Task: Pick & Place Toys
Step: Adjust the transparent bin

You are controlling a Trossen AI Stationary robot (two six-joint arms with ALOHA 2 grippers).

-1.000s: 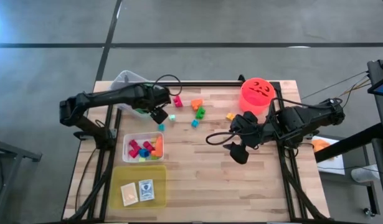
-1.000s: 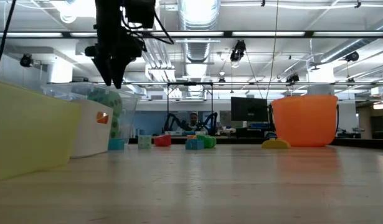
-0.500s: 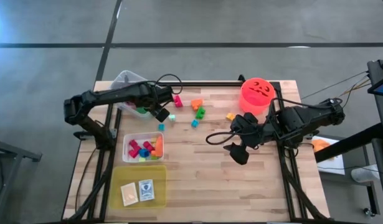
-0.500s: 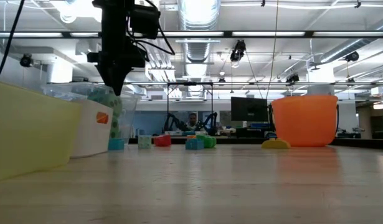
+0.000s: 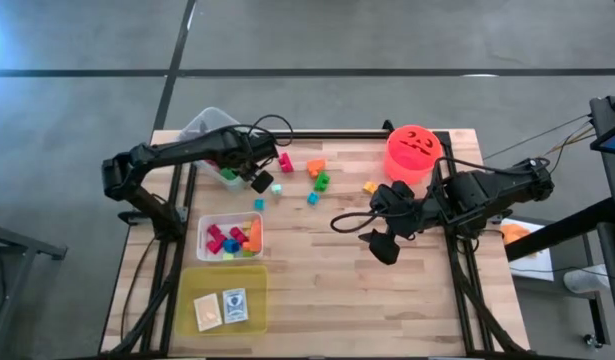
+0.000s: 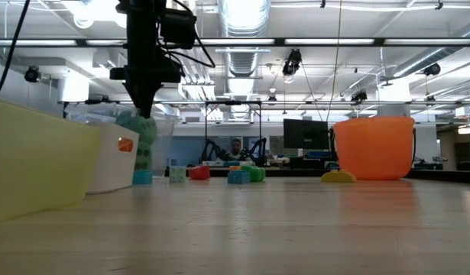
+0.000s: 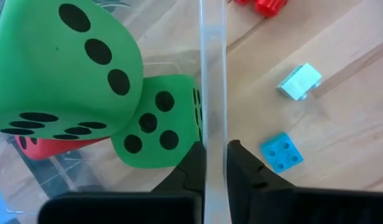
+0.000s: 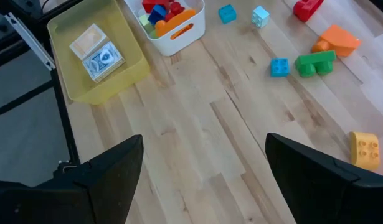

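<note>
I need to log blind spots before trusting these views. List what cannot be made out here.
- Red-and-black toy in the clear plastic tub: left wrist view, mostly hidden under the large green foam die with black dots.
- Two small flat cards in the yellow tray: high view, print too small.
- Orange bucket: low view, its face is turned away.
- Right tool: right wrist view, rear of the fingers cut off by the edge.

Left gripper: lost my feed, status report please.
Left gripper shut on clear tub wall, green dice inside. Right gripper open, idle mid-table. Loose blocks lie beyond the tub, nothing blocking.
</note>
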